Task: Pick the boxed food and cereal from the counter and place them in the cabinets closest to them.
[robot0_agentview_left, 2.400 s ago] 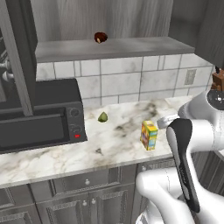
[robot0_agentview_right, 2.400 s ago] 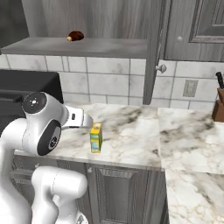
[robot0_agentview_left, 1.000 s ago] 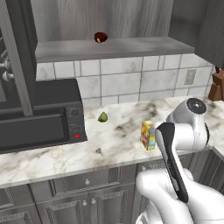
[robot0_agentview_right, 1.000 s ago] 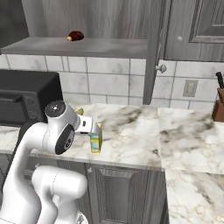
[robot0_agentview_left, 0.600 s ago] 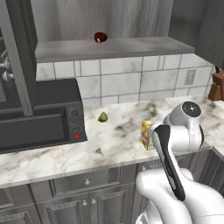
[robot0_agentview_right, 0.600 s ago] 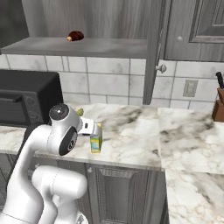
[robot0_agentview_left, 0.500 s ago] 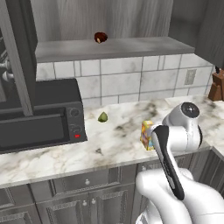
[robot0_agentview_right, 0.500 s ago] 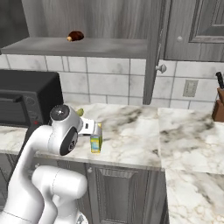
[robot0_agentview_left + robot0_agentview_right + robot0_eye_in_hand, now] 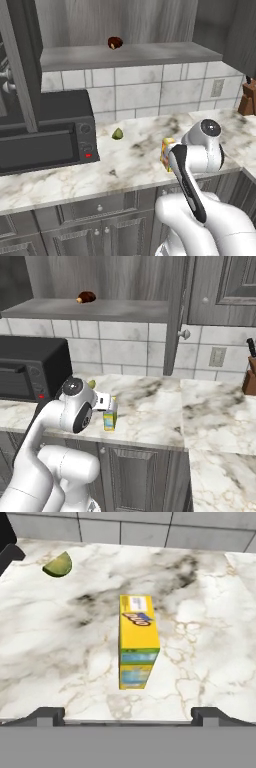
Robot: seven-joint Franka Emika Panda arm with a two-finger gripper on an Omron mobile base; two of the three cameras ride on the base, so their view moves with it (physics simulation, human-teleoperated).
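The cereal (image 9: 137,642), a tall yellow box with blue-green patches, stands upright on the counter (image 9: 65,642) near its front edge. In the hand view it is centred ahead of my gripper (image 9: 129,714), whose fingertips (image 9: 47,715) are spread wide and hold nothing. From the right base view the gripper (image 9: 113,404) hovers just above the cereal (image 9: 110,420), apart from it. My arm covers most of the cereal (image 9: 166,152) in the left base view. The open cabinets (image 9: 130,52) hang above the counter (image 9: 60,175). The boxed food is out of view.
A lime wedge (image 9: 117,134) lies behind the cereal. A black microwave (image 9: 45,135) fills the counter's left end. A brown item (image 9: 86,297) sits on the cabinet shelf, beside the open door (image 9: 175,316). A knife block (image 9: 249,381) stands at the far right.
My arm has folded lower and carried the hand down toward the cereal. The jaws have stayed open, and the box has not moved.
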